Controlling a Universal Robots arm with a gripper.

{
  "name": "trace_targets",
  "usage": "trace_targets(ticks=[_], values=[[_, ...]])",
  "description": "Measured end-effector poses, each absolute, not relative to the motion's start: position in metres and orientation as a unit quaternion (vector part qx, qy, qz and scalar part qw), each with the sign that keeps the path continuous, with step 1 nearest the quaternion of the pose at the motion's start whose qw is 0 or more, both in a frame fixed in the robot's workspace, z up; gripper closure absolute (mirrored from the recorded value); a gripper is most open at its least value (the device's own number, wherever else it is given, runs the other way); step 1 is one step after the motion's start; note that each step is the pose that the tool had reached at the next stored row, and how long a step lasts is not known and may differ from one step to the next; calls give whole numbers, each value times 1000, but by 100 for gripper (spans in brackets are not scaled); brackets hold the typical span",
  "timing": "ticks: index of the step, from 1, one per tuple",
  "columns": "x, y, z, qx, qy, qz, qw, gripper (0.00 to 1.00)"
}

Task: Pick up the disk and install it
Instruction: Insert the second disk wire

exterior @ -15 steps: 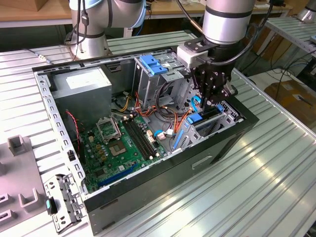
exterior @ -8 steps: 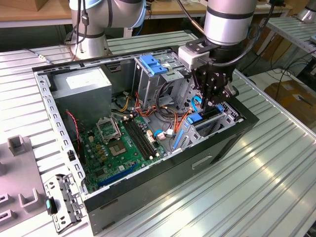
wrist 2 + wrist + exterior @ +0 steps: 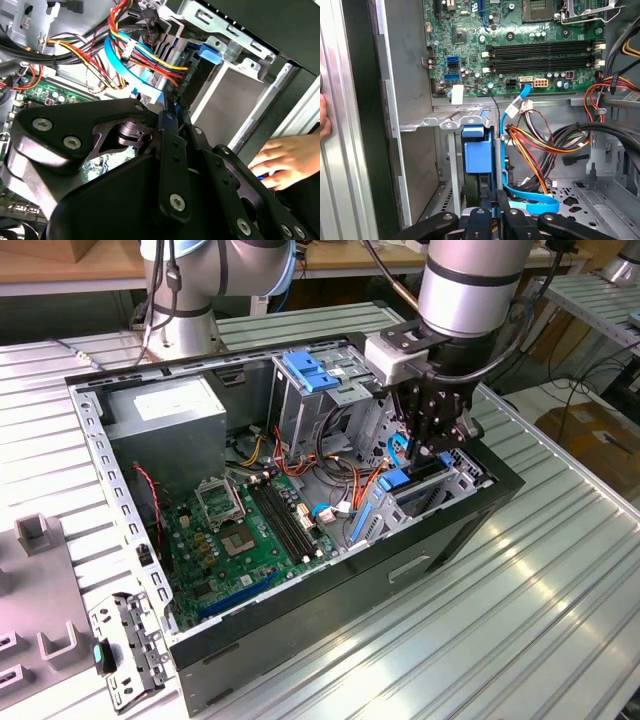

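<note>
Disk (image 3: 476,157) upright in drive bay (image 3: 432,122) of computer case (image 3: 440,540); fingers (image 3: 495,205) clenched together atop its edge.

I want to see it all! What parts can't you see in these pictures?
- The disk: in the first wrist view, the claw covers its near end. Whether it is pushed fully in cannot be told.
- The disk in the exterior view: the claw covers its top.
- The person's hand: in the second wrist view, the picture's edge cuts it off.
- The motherboard: in the second wrist view, cables and the claw hide most.
</note>
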State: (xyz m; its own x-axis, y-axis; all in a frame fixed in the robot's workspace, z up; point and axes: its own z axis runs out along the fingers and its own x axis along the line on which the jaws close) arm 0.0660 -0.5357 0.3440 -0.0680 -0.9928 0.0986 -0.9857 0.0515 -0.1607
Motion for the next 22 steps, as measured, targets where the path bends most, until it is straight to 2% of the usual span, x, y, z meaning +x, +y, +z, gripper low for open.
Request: trace_targets(ticks=[8,15,22], values=[[69,-538,344,-682,725,-92,20,84],[69,-538,343,-682,727,-77,34,84],[69,-538,345,-682,727,-77,34,84]])
